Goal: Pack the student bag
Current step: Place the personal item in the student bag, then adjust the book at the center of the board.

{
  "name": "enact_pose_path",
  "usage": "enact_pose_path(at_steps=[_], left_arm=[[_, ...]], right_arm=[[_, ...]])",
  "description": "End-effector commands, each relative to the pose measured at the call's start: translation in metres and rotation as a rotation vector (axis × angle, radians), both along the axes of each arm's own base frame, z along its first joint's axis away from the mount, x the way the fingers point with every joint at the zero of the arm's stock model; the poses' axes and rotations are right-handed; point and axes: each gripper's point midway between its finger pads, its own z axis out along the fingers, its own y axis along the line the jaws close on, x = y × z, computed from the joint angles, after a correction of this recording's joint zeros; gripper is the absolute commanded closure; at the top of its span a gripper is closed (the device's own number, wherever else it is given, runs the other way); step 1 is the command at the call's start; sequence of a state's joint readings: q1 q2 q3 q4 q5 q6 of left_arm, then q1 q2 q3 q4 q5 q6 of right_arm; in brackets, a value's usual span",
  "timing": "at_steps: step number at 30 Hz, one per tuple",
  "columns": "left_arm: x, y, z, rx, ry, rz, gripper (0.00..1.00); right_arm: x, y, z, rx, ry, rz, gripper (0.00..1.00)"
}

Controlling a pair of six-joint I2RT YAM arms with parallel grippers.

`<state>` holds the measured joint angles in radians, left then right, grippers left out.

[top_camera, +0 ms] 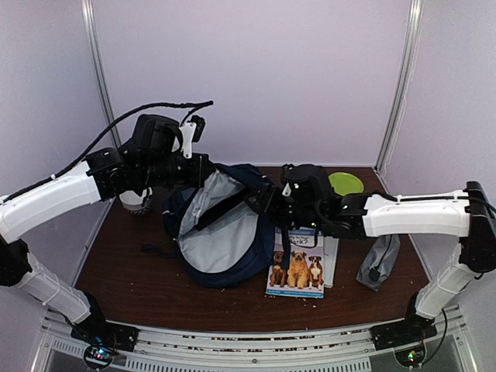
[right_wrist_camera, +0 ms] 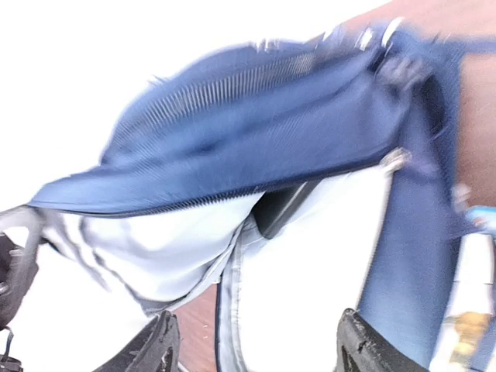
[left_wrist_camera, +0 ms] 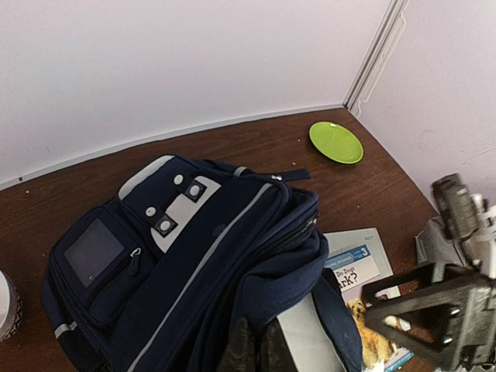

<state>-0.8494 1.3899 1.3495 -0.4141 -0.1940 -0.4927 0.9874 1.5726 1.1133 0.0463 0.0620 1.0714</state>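
In the right wrist view the bag [right_wrist_camera: 256, 132] is smeared by motion blur, its stitching unreadable. Overhead, the right arm [top_camera: 403, 213] covers the top edge of the book [top_camera: 298, 271], and the left arm [top_camera: 70, 190] hides most of a cup [top_camera: 138, 203] near the counter [top_camera: 124, 271]'s left edge.

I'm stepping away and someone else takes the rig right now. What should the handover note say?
Left gripper: shut on the student bag at its rim, holding the mouth up.
Right gripper: open at the opposite rim, gripping nothing.
Done: bag unzipped mid-table, grey lining showing, nothing visible inside.
Left: dog book and grey pouch lie on the table right of the bag; green plate and cup also outside.
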Motion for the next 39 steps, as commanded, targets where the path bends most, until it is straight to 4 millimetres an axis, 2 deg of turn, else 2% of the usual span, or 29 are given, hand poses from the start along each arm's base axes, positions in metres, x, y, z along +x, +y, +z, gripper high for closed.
enact_pose_path(at_steps=[1, 5, 8, 10, 14, 15, 17, 19, 22, 24, 27, 29, 31, 33, 35, 39], left_arm=[[0.016, 0.021, 0.039, -0.049, -0.142, 0.095, 1.00], [0.018, 0.020, 0.039, -0.043, -0.151, 0.089, 1.00], [0.017, 0.025, 0.038, -0.007, -0.164, 0.096, 1.00], [0.014, 0.031, 0.038, 0.022, -0.186, 0.098, 1.00], [0.004, 0.043, 0.053, 0.034, -0.249, 0.080, 1.00], [0.002, 0.045, 0.059, 0.033, -0.270, 0.074, 1.00], [-0.003, 0.051, 0.074, 0.017, -0.306, 0.078, 1.00], [-0.005, 0.056, 0.085, 0.010, -0.333, 0.089, 1.00], [-0.005, 0.061, 0.099, 0.011, -0.372, 0.105, 1.00], [-0.004, 0.062, 0.101, 0.020, -0.382, 0.107, 1.00], [-0.005, 0.050, 0.088, 0.021, -0.355, 0.054, 1.00], [-0.010, 0.033, 0.078, -0.013, -0.332, -0.029, 1.00], [-0.016, 0.016, 0.069, -0.070, -0.311, -0.109, 1.00], [-0.023, -0.003, 0.066, -0.142, -0.283, -0.197, 1.00], [-0.028, -0.021, 0.061, -0.182, -0.250, -0.271, 1.00], [-0.031, -0.039, 0.055, -0.197, -0.210, -0.330, 1.00]], right_arm=[[-0.008, -0.064, -0.006, -0.236, -0.086, -0.070, 0.30], [-0.011, -0.102, -0.007, -0.242, -0.092, -0.101, 0.29], [-0.012, -0.136, -0.024, -0.263, -0.042, -0.153, 0.29], [-0.018, -0.150, -0.039, -0.260, -0.034, -0.164, 0.29], [-0.024, -0.181, -0.073, -0.288, 0.039, -0.232, 0.30], [-0.025, -0.178, -0.074, -0.259, 0.035, -0.217, 0.31], [-0.026, -0.167, -0.062, -0.187, -0.002, -0.177, 0.31], [-0.026, -0.167, -0.058, -0.205, 0.003, -0.181, 0.31], [-0.024, -0.187, -0.053, -0.320, 0.006, -0.244, 0.31], [-0.026, -0.215, -0.052, -0.433, 0.021, -0.332, 0.31], [-0.037, -0.270, -0.044, -0.604, 0.026, -0.494, 0.29], [-0.048, -0.304, -0.038, -0.647, 0.026, -0.586, 0.28], [-0.058, -0.330, -0.043, -0.655, 0.069, -0.648, 0.24], [-0.067, -0.352, -0.055, -0.634, 0.142, -0.701, 0.21], [-0.073, -0.365, -0.062, -0.605, 0.186, -0.743, 0.19], [-0.082, -0.386, -0.080, -0.617, 0.291, -0.822, 0.17]])
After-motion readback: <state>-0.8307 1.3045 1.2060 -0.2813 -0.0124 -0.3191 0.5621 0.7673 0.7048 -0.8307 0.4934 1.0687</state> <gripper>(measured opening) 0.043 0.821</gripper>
